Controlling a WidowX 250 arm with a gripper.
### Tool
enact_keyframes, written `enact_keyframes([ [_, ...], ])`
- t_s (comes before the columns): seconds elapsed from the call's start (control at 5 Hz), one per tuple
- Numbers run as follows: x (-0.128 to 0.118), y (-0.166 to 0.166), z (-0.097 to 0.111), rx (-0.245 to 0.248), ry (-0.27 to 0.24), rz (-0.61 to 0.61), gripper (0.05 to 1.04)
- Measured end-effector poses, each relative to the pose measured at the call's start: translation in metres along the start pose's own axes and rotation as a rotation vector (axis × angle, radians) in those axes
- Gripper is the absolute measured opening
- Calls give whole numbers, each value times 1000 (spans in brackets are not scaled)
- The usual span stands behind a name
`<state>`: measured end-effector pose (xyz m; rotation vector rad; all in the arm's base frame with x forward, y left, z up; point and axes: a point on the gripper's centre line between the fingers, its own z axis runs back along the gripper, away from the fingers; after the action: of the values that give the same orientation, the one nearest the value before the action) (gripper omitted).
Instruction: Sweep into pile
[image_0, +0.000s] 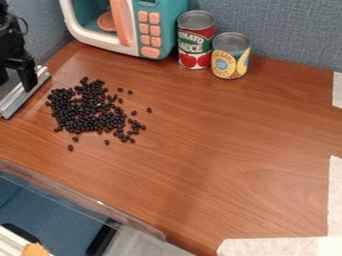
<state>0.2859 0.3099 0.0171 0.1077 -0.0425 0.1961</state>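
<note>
The black gripper (16, 77) hangs at the left edge, in the upper part of the camera view, left of the beans. A silver slotted metal bar (24, 93) lies slanted just beneath and beside it; whether the gripper holds it I cannot tell. Small black beans (87, 110) lie on the brown wooden table (220, 145) to the right of the bar. They form a dense, uneven patch, with several loose beans scattered along its right side and a few below it.
A teal and white toy microwave (153, 30) stands at the back, beside a red-labelled can (195, 42) and a yellow-labelled can (230, 57). A clear plastic edge (87, 200) runs along the lower left. White tape (280, 246) marks the lower right.
</note>
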Motion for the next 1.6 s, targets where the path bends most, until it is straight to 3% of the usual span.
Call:
enact_keyframes([
  [0.4, 2, -2, -12, 0, 32, -3, 999],
  [0.6, 3, 0, -11, 5, 23, -3, 971],
  [1.0, 6, -4, -11, 2, 18, -24, 401],
  [1.4, 6, -4, -11, 0, 15, -16, 367],
  [1.6, 15, -12, -11, -25, -4, -35, 367],
])
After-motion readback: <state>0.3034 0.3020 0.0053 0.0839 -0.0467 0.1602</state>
